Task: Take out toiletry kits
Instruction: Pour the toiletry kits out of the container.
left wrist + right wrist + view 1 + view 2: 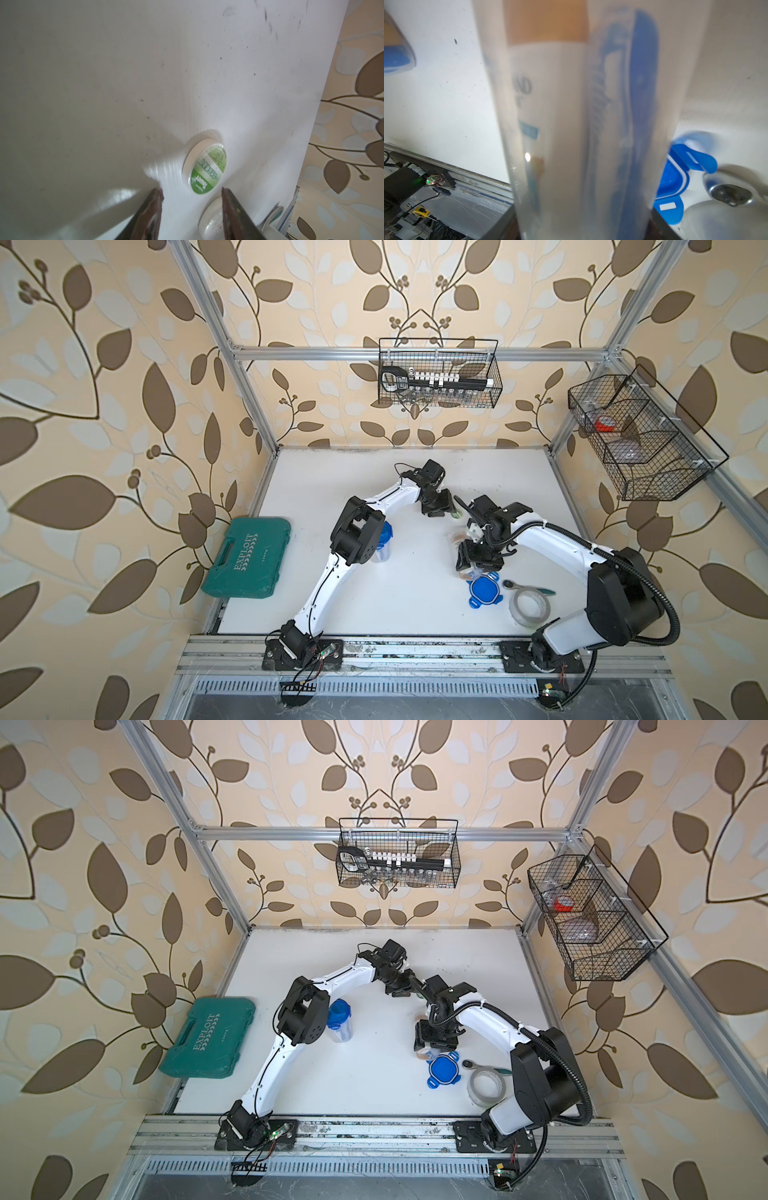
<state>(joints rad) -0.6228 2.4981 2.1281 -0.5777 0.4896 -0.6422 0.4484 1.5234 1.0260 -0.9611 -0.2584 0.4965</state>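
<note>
The round green-and-white disc (204,167) is judged light, stiff and smooth, and it lies flat on the white table (374,489). It is best taken across its rim, since the flat face offers no hold. It is found just beyond the tips of the left gripper (191,190), roughly in line with the gap. Those jaws stand apart with nothing between them.

To the right and nearer, a clear jar (591,187) is clamped in the right gripper (583,226). A white and orange bottle (548,83) and a blue-and-white toothpaste tube are seen inside it. These are judged light, loose and liable to slide. A blue lid (484,591) lies on the table beside the jar.
</note>
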